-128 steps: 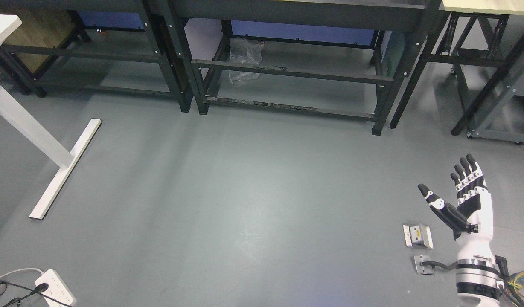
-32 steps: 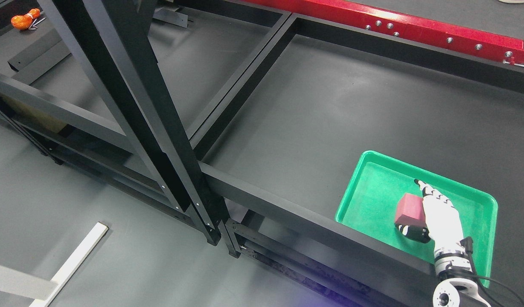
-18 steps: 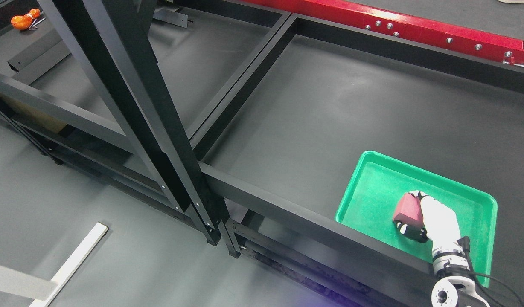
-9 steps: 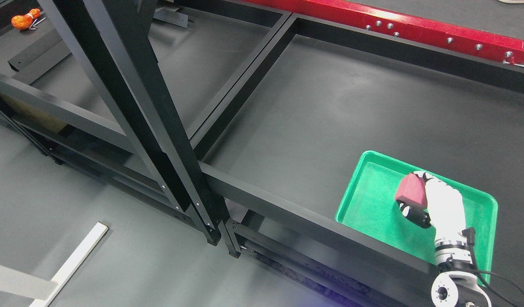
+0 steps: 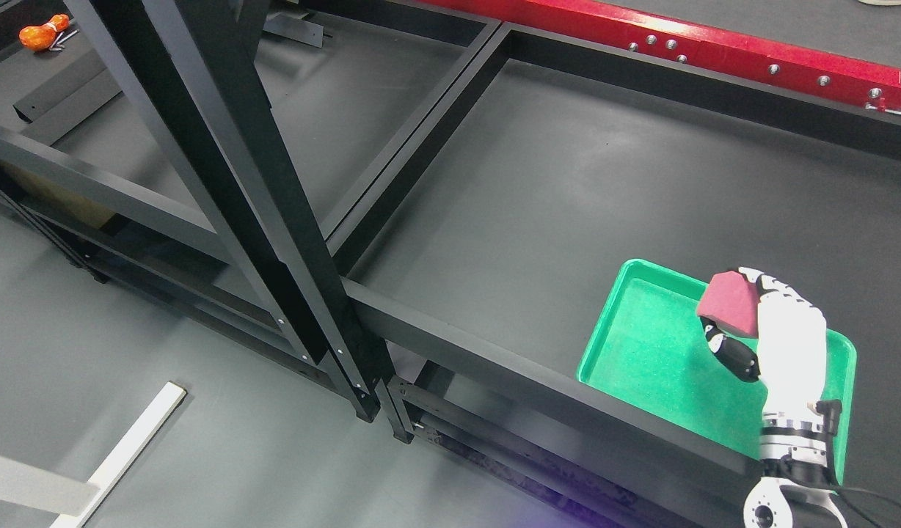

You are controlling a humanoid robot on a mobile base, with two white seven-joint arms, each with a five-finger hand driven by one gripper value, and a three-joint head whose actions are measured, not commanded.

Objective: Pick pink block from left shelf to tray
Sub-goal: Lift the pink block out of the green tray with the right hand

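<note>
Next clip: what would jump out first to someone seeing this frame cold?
The bright green plastic tray at the lower right, sitting on the dark shelf surface, catches the eye first. Over it, the white right robot hand grips a pinkish-red block, which appears raised above the tray floor near its far edge. A red metal beam with bolts runs across the top right, and a small orange object lies at the top left.

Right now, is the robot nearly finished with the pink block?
Hard to say. The right hand already grips the pink block, held above the green tray. Still left: the block resting in the tray and the fingers letting go. The left arm is out of sight.
</note>
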